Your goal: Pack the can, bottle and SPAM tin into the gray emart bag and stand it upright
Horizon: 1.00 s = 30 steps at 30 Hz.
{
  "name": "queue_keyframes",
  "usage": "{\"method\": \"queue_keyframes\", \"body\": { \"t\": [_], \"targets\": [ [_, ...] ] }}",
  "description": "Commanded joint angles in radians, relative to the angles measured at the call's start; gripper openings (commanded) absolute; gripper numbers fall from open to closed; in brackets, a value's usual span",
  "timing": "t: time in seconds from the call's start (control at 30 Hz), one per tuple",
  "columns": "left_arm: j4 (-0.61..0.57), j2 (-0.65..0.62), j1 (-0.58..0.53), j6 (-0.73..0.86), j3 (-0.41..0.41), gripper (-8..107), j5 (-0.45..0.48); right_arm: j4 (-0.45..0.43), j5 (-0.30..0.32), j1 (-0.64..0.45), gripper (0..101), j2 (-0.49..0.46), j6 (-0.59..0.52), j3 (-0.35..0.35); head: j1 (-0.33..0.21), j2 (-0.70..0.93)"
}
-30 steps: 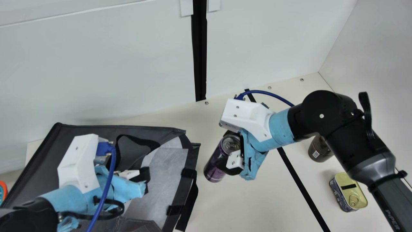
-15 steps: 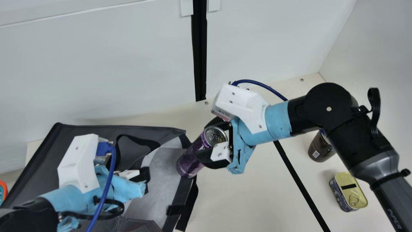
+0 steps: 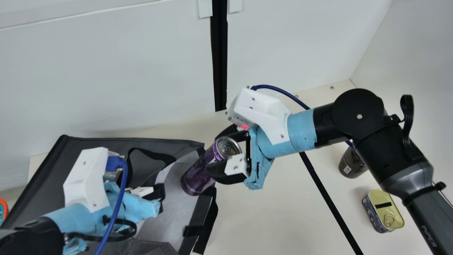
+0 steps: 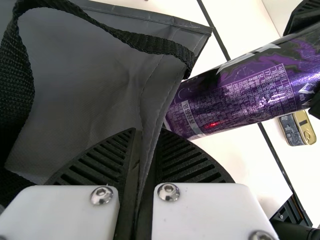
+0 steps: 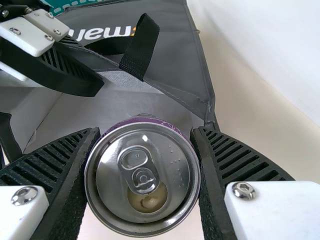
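Note:
The gray bag [image 3: 81, 141] lies on its side with its mouth toward the table's middle. My left gripper [image 3: 161, 198] is at the mouth; in the left wrist view the left gripper [image 4: 140, 165] is shut on a fold of the bag's edge [image 4: 159, 100]. My right gripper [image 3: 226, 152] is shut around the top of the purple can [image 3: 203, 171], whose lower end is tilted into the bag's opening. In the right wrist view the right gripper [image 5: 145, 175] has the can's lid [image 5: 142, 175] between its fingers. The dark bottle [image 3: 350, 164] stands partly behind my right arm; the SPAM tin [image 3: 384, 210] is at the right.
Black straps [image 3: 206, 223] hang along the bag's mouth onto the table [image 3: 262, 223]. A black tape line [image 3: 329, 198] crosses the table between the bag and the tin. White walls [image 3: 141, 71] rise behind. An orange and teal object [image 3: 3, 209] is at the left edge.
My right gripper has moved left with the can, carrying its lower end from over the table to the bag's mouth. The left arm has kept still on the bag.

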Motion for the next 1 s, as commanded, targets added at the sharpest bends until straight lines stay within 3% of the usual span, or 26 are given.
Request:
{"method": "queue_keyframes", "body": {
  "t": [0.0, 0.67, 0.97],
  "targets": [
    [0.000, 0.000, 0.000, 0.000, 0.000, -8, 0.000, 0.005, 0.001, -0.002, 0, 0.004, -0.004, 0.003, -0.023, -0.002],
    [0.000, 0.000, 0.000, 0.000, 0.000, -8, 0.000, 0.049, 0.001, -0.006, 0, 0.039, -0.022, 0.030, -0.023, -0.002],
    [0.000, 0.000, 0.000, 0.000, 0.000, -8, 0.000, 0.074, -0.043, 0.031, 0, 0.045, -0.033, 0.079, -0.023, -0.002]
  ]
}}
